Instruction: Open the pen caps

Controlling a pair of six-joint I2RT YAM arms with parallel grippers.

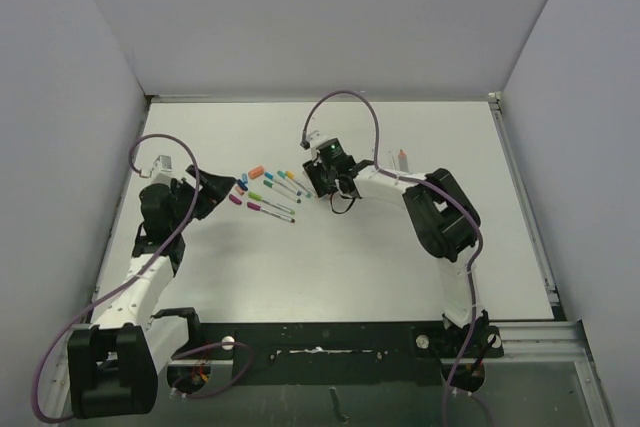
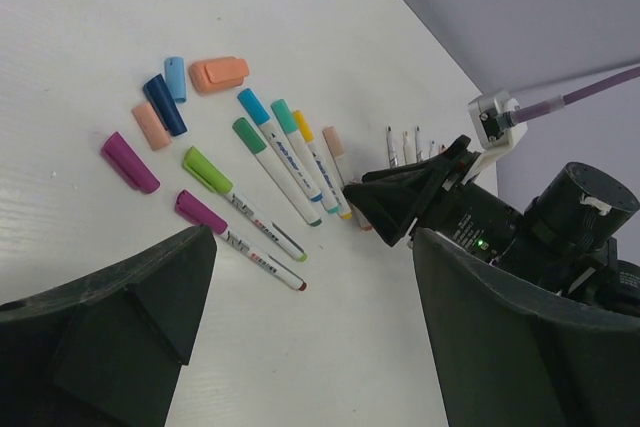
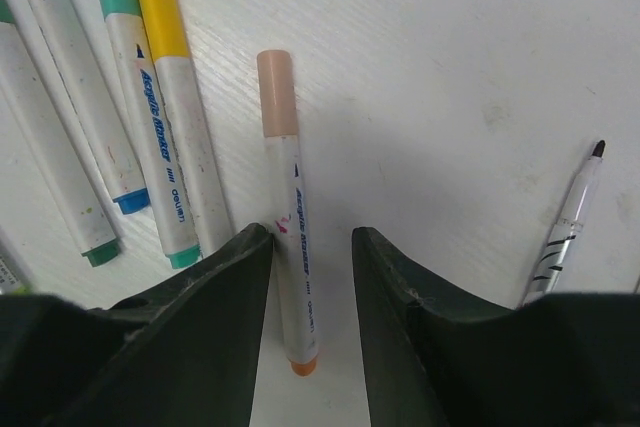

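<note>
Right gripper (image 3: 312,235): jaws narrowed but not pressed together, astride the peach pen (image 3: 290,212); one finger (image 3: 250,247) seems to touch the barrel, with a gap on the other side.
Peach cap (image 3: 276,92): on its pen, at 12 o'clock from the jaws, flat on the table (image 1: 400,267).
Capped pens (image 3: 165,97): yellow, teal and blue, side by side at 10 o'clock, caps on.
Thin pen (image 3: 575,212): at 3 o'clock, well apart, black tip bare.
Left gripper (image 2: 310,247): spread wide, nothing between the jaws.
Loose caps (image 2: 164,104): clustered at 10 o'clock from it; fat orange, light blue, navy, peach, magenta, all lying on the table.
Green pen (image 2: 240,202): near its jaws at 11 o'clock, cap on.
</note>
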